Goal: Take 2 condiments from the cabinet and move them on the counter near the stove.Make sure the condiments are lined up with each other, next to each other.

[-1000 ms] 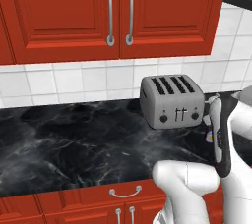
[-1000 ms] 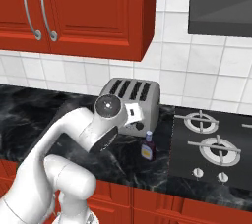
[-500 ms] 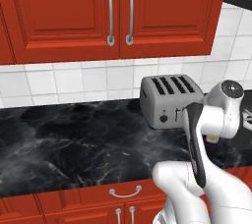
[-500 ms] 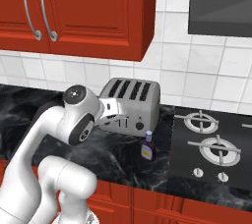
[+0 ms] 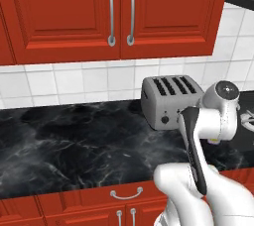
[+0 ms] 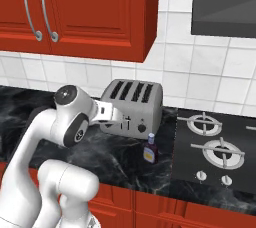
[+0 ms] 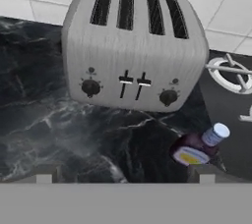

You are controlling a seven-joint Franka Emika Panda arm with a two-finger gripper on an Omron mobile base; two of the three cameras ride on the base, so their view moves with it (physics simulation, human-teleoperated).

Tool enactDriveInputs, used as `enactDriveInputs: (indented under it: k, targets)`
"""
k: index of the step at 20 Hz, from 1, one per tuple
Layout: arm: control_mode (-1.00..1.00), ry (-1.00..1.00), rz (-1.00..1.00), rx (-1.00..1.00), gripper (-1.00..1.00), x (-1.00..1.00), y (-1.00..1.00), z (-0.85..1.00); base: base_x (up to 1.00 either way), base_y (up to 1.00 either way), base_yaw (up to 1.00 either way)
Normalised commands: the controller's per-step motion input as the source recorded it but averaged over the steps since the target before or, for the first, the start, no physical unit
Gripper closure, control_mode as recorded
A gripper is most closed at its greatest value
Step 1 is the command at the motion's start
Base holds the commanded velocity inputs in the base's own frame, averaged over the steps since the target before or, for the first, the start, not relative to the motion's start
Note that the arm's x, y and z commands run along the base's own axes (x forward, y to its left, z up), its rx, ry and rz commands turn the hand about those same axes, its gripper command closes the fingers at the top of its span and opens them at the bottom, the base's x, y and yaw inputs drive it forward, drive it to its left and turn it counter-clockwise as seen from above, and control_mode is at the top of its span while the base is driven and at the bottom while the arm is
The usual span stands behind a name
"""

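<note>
Gripper (image 7: pixel 125 171) low before toaster (image 7: pixel 134 51)

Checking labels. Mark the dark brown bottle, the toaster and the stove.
dark brown bottle (image 6: pixel 149 151), right base view, its body.
toaster (image 7: pixel 133 78), hand view, its front face.
stove (image 6: pixel 216 149), right base view, near burner grate.

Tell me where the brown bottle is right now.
The brown bottle stands upright on the counter, just in front of the toaster and left of the stove, seen from the right base view.
</note>
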Motion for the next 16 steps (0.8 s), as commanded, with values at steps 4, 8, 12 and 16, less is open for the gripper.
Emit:
enactDriveInputs:
  k: [4, 8, 12, 16]
  targets:
    - [-1.00, 0.03, -0.44, 0.17, -1.00, 0.00, 0.28, 0.26, 0.00, 0.00, 0.00]
    - [-1.00, 0.01, -0.14, 0.10, -1.00, 0.00, 0.08, 0.22, 0.00, 0.00, 0.00]
    - [-1.00, 0.01, 0.01, 0.07, -1.00, 0.00, 0.00, 0.12, 0.00, 0.00, 0.00]
    - [-1.00, 0.00, 0.10, 0.01, -1.00, 0.00, 0.00, 0.09, 0.00, 0.00, 0.00]
